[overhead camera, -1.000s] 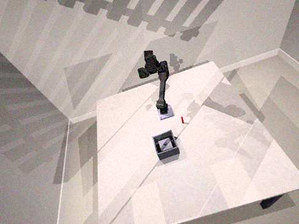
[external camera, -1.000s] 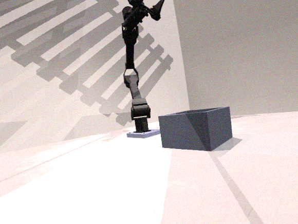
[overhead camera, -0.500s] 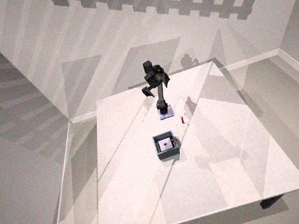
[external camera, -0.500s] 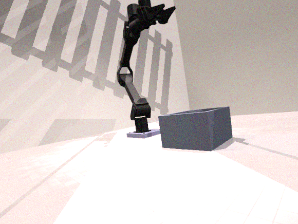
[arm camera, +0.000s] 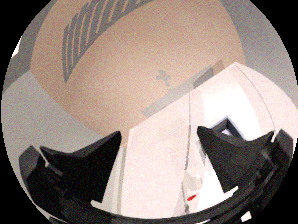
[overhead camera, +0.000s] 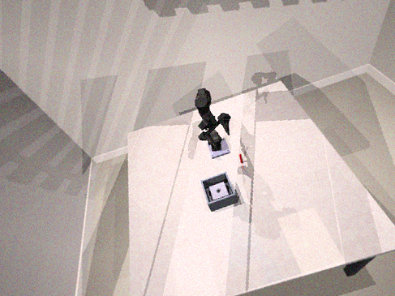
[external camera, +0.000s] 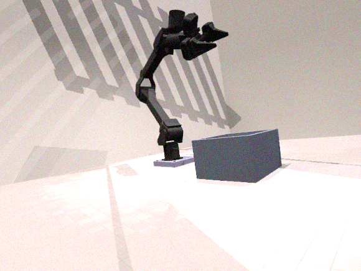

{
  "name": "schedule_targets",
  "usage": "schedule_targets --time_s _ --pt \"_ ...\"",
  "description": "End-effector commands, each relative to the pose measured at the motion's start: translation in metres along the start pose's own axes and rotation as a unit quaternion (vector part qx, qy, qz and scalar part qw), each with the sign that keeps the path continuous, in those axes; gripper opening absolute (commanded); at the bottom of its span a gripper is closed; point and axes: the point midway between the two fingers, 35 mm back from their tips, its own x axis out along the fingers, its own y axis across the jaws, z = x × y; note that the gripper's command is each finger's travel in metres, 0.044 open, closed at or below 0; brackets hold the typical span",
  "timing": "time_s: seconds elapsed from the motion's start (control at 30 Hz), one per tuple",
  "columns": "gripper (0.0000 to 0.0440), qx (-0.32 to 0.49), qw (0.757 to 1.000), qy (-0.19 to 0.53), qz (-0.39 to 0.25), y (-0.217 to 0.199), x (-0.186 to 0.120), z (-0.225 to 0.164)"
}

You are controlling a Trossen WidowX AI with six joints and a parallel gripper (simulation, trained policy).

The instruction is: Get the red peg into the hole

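Well, the red peg [overhead camera: 241,159] [arm camera: 191,198] is on the table [overhead camera: 198,264] [external camera: 155,248] [arm camera: 155,172], outside the box, and it is too small in the pictures to tell for sure whether it stands or lies. In the top view it sits a little off to the right, at a level between the arm's base plate and the box, apart from both. The open box [overhead camera: 224,202] [external camera: 227,160] [arm camera: 227,120] is dark blue-grey and rests on the table with its open side up. At its bottom lies a pale plate [overhead camera: 213,195], with a dark hole [overhead camera: 219,191] near the middle and the peg nowhere in it. Nearby, on the other side of the peg's level, the pale violet base plate [overhead camera: 226,153] [external camera: 159,163] carries the black arm [overhead camera: 203,101] [external camera: 154,109]. The arm rises from there and bends at its middle, with the pincer [overhead camera: 217,135] [external camera: 222,40] [arm camera: 159,132] held high above the table, well clear of both peg and box. Its fingers are spread about as wide as they go, with nothing between them, and in the exterior view they point outward, with a slight dip. In the wrist view the peg shows low down, far beyond the fingers. Behind everything, striped shadows fall across the wall [overhead camera: 111,64] [external camera: 40,124] [arm camera: 135,55].
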Motion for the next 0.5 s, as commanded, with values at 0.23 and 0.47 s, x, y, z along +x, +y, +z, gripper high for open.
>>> schedule_targets --time_s 0.23,0.47 --pt "0.0440 0.100 0.985 0.120 -0.073 -0.025 0.025 -0.065" --pt "0.0440 0.157 0.958 0.195 -0.140 -0.041 0.032 -0.113"
